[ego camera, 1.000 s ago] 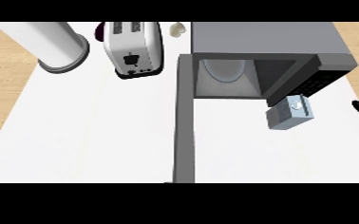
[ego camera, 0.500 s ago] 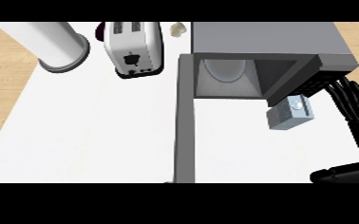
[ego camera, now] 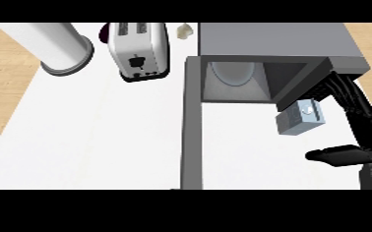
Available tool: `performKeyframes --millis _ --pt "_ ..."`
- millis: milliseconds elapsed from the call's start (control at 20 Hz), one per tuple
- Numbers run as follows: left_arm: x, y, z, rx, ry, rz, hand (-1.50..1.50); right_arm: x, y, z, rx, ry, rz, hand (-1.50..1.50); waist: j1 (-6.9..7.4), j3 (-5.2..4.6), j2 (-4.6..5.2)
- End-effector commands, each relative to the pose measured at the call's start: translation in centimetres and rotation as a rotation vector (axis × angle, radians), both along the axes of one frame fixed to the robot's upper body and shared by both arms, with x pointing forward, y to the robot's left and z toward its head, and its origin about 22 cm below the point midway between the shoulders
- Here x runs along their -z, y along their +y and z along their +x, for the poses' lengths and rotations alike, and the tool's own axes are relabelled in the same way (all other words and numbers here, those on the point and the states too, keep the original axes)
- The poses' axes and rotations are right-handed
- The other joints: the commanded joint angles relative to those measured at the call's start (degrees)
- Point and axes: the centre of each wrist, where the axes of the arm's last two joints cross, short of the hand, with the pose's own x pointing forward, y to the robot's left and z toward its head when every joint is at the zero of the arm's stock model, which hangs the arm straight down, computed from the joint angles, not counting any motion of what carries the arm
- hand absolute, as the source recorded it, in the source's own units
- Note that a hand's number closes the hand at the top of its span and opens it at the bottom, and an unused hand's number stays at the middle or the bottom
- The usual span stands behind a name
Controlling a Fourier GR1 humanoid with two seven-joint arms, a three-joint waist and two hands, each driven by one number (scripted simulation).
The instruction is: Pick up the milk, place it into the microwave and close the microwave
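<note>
Right robot hand [ego camera: 350,101] released, straddling the milk [ego camera: 301,118], gripping nothing | milk on bench [ego camera: 109,128] by open microwave [ego camera: 276,39] right corner | risk: off-centre closing tips milk or knocks it away

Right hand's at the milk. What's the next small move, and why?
Probably shift the right hand slightly left and curl it round the milk: its fingers lie along the milk's right side, the thumb sits apart nearer the robot, and nothing is held yet. The microwave stands open.
</note>
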Motion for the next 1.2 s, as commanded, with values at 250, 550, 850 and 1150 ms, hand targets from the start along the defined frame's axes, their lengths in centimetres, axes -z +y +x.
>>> performKeyframes --millis 250,550,850,1150 --pt "0.0 0.0 -1.0 0.008 -0.006 -0.003 -1.50 3.9 -1.7 1.1 0.058 0.071 -0.067 -1.50 0.86 0.20 0.56" --pt "0.8 0.8 -0.7 0.015 -0.019 -0.002 -1.50 6.2 -1.6 0.7 -0.021 0.092 -0.050 -1.50 1.09 0.20 0.77" --pt "0.9 0.9 -0.7 0.017 -0.026 -0.019 -1.50 7.6 -1.4 0.4 -0.022 0.125 -0.068 -1.50 1.54 0.21 0.91" --pt "0.6 1.0 -1.1 0.031 -0.001 -0.007 -1.50 9.7 -1.7 -1.0 0.024 0.113 -0.120 1.50 1.53 0.27 0.89"
